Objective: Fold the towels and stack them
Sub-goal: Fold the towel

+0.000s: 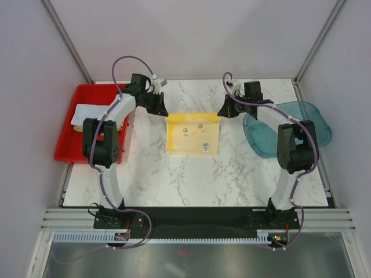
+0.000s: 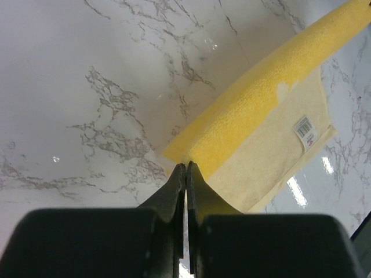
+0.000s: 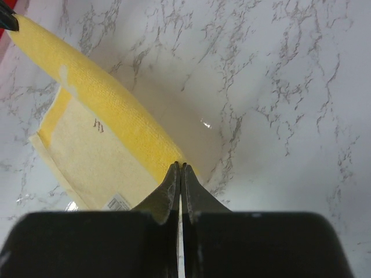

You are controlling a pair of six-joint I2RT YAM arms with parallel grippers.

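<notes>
A yellow towel [image 1: 193,134] lies in the middle of the marble table, printed face up, with its far edge raised. My left gripper [image 1: 164,111] is shut on the far-left corner and my right gripper [image 1: 223,111] on the far-right corner. The left wrist view has the left gripper [image 2: 185,165] pinching the towel [image 2: 255,110], whose yellow edge is stretched taut while the pale side with a label hangs to the table. My right gripper [image 3: 181,165] pinches the same towel [image 3: 110,98] in the right wrist view. More towels [image 1: 87,114], white over yellow-green, rest in the red tray.
The red plastic tray [image 1: 68,152] stands at the table's left edge, beside the left arm. A translucent teal bin [image 1: 316,119] sits at the right edge under the right arm. Grey walls enclose the table on three sides.
</notes>
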